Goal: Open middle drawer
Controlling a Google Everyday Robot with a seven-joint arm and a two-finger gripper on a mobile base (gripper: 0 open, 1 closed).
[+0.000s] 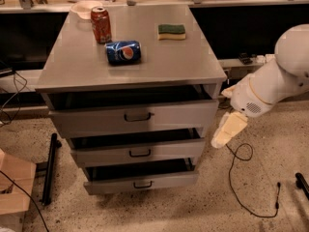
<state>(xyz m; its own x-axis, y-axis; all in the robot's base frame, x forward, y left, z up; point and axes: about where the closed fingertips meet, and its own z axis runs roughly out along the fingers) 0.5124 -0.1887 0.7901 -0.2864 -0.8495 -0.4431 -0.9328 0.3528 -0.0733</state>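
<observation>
Item: your pincer (229, 129), fully open, hanging just right of the middle drawer (178, 150), which sits ajar, its handle (140, 153) well to the pincer's left.

On the grey tabletop (159, 64) a red soda can (101, 24) is standing upright near the back left. A blue Pepsi can (123, 51) is lying on its side just in front of it — apart from a green-and-yellow sponge (171, 31) lying flat to the right. A black cable (278, 197) is trailing over the speckled floor (203, 211) below the gripper (229, 129), which is hanging just right of the cabinet. A wooden box (14, 187) is sitting at the left edge — a black bar (49, 168) is lying on the floor beside it.
</observation>
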